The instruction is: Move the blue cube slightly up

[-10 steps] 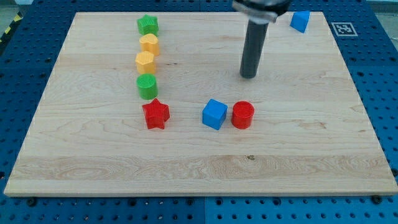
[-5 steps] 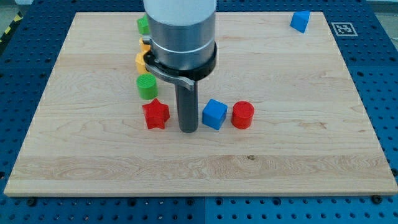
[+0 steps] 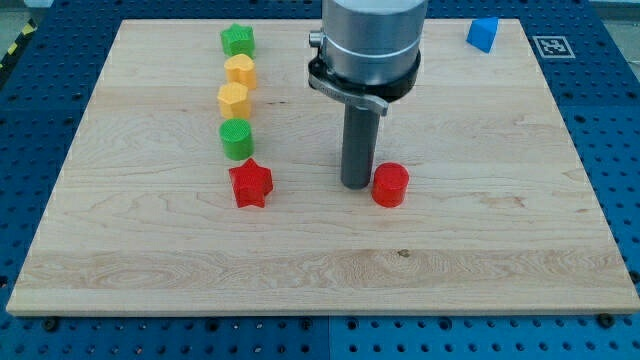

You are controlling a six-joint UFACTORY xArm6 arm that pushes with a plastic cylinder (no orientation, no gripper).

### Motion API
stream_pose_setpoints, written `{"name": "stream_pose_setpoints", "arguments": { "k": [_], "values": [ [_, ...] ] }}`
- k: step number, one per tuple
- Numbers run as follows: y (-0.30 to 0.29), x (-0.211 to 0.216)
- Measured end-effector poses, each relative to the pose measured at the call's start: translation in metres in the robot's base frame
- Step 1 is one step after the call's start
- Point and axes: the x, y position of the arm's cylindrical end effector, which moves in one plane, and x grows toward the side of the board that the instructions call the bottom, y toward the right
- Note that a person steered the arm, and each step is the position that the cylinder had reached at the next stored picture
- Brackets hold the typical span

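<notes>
Blue cube, the only one showing, sits far up-right of my tip, a bare rod without jaws. Just right, the red cylinder risks being knocked across the worktop.

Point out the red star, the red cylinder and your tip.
red star [image 3: 250, 184], camera view, middle of its top face.
red cylinder [image 3: 390, 185], camera view, middle of the block.
my tip [image 3: 356, 185], camera view, rod's very end, just left of the red cylinder.

grn blks x2 | yel x2 | red x2 | blue x1
</notes>
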Motion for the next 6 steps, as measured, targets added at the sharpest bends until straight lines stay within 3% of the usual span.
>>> {"name": "stream_pose_setpoints", "arguments": {
  "k": [6],
  "values": [
    [0.001,-0.160]
  ]
}}
